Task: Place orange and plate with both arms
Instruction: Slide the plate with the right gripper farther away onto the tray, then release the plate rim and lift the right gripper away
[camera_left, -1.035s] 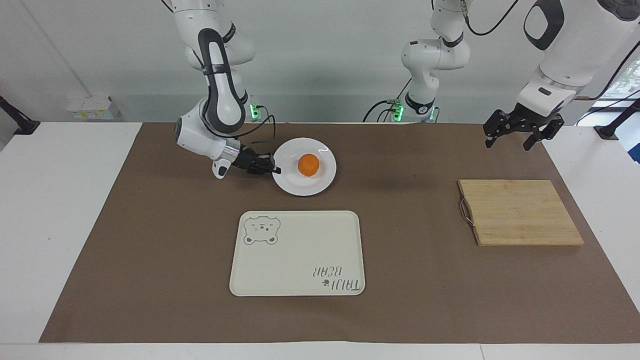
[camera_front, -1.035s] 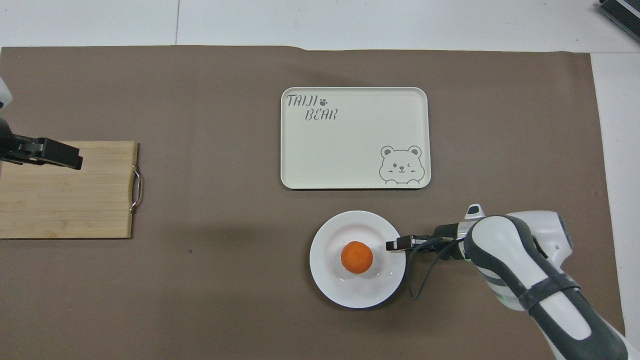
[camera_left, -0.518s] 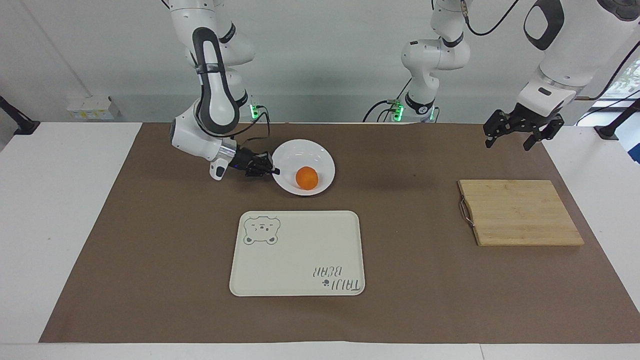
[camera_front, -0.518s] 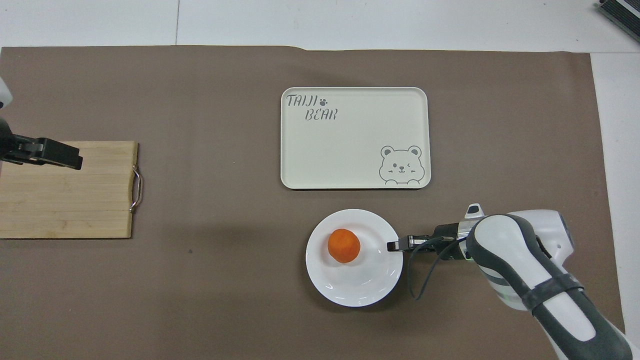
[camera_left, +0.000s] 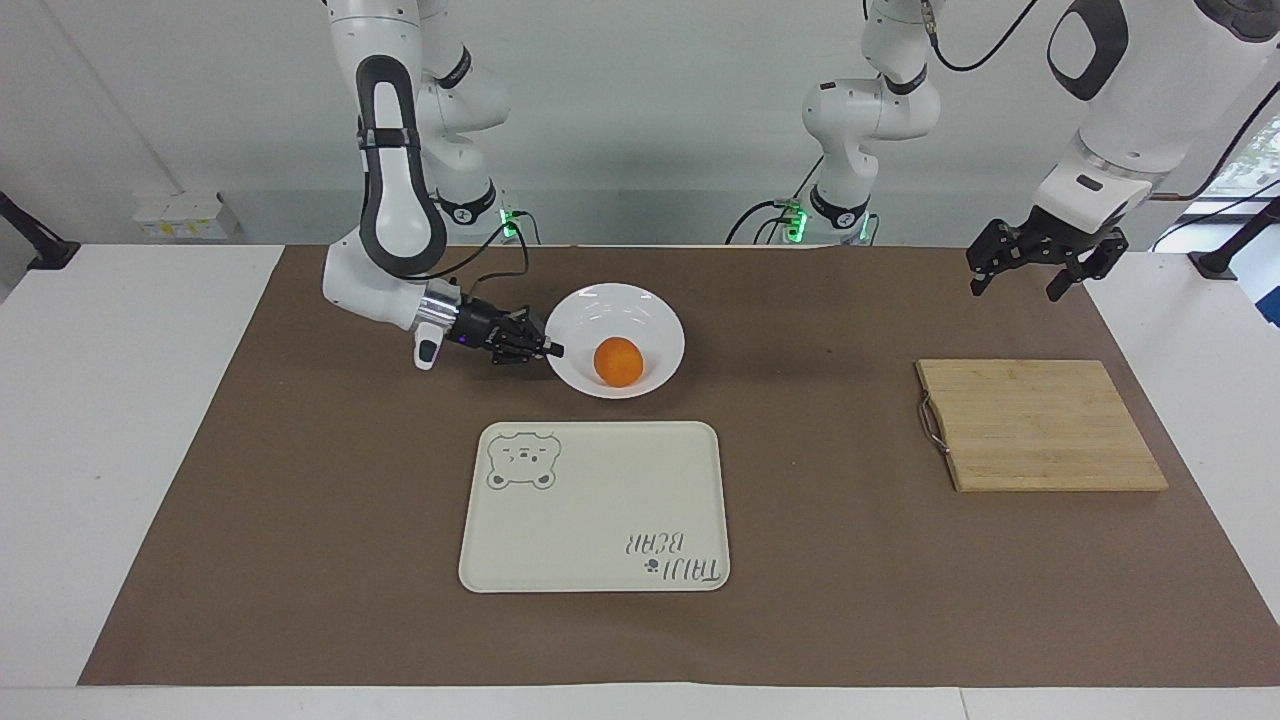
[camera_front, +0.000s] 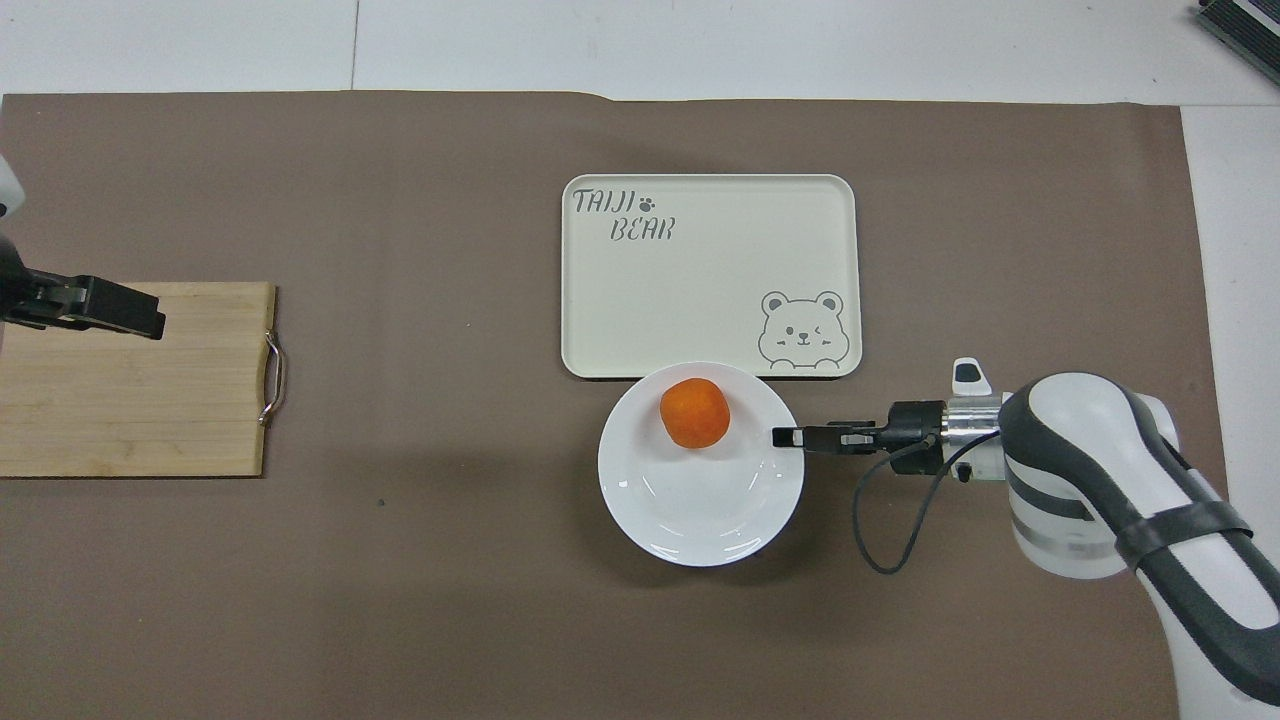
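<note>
We count one plate (camera_left: 640, 320) (camera_front: 690, 510), one orange (camera_left: 618, 361) (camera_front: 694, 413), one tray (camera_left: 600, 520) (camera_front: 700, 290), one cutting board (camera_left: 1040, 425) (camera_front: 130, 400) and two arms over a brown mat (camera_left: 300, 520) (camera_front: 400, 560). The tray carries the words "TAIJI BEAR" with a small paw print, and a winking bear drawn in one corner.

The right gripper (camera_left: 548, 350) (camera_front: 785, 437) is pinched onto the plate's rim at the edge toward the right arm's end of the table, and the plate is up off the mat and tilted. The orange sits in the plate, against the part of the rim closest to the tray. The plate's edge just overlaps the tray's nearer edge in the overhead view.

Compared with a second ago, the plate was flat on the mat with the orange at its middle; now it is lifted, has shifted toward the tray, and the orange has rolled to the lower side.

The left gripper (camera_left: 1032, 270) (camera_front: 110, 310) waits in the air over the cutting board at the left arm's end, fingers spread apart and holding nothing, unchanged from before
</note>
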